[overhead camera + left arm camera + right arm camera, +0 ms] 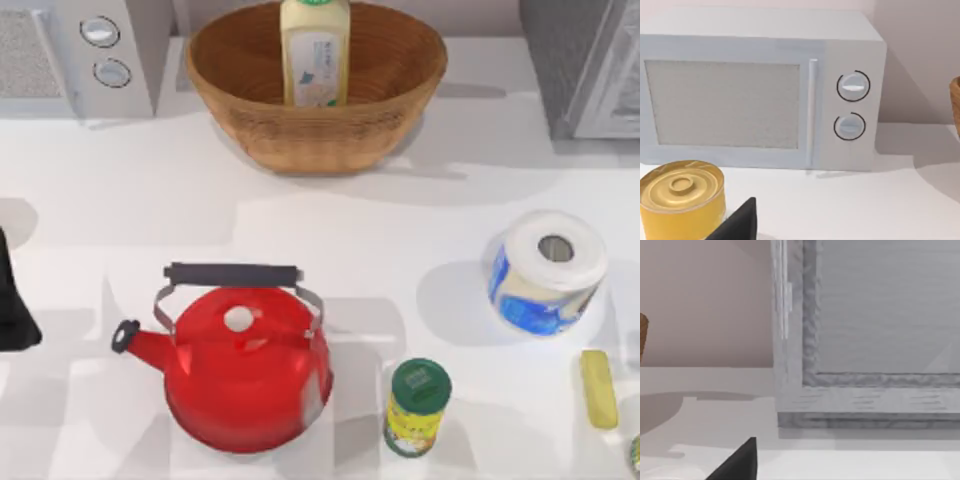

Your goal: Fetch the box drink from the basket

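The box drink, a tall cream-yellow carton with a white label, stands upright inside the basket. The light brown woven basket sits at the back middle of the table. A sliver of its rim shows in the left wrist view and in the right wrist view. My left gripper rests at the table's far left edge, well away from the basket, and a dark part of it shows in the left wrist view. A dark part of my right gripper shows low in the right wrist view.
A white microwave stands back left, a grey appliance back right. In front sit a red kettle, a green-lidded can, a paper roll and a yellow bar. A yellow tin is near my left gripper.
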You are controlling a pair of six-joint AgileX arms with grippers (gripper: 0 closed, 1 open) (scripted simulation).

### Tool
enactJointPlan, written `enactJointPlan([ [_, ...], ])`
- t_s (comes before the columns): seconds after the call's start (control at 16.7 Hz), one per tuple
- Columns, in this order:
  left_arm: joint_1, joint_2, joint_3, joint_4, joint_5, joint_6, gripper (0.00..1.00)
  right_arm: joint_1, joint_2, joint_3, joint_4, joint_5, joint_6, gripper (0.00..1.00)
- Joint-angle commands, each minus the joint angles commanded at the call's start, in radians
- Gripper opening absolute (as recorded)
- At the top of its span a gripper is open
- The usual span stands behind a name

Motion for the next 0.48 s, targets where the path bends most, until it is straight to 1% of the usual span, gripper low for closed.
enactJointPlan([
  [0.24, -0.099, 0.307, 0.198, 0.087, -0.094, -0.022, 1.00, 0.000, 0.000, 0.000, 0.000, 0.000, 0.000, 1.00],
  [0.48, -0.221, 0.689, 0.448, 0.201, -0.205, -0.043, 1.00, 0.000, 0.000, 0.000, 0.000, 0.000, 0.000, 1.00],
])
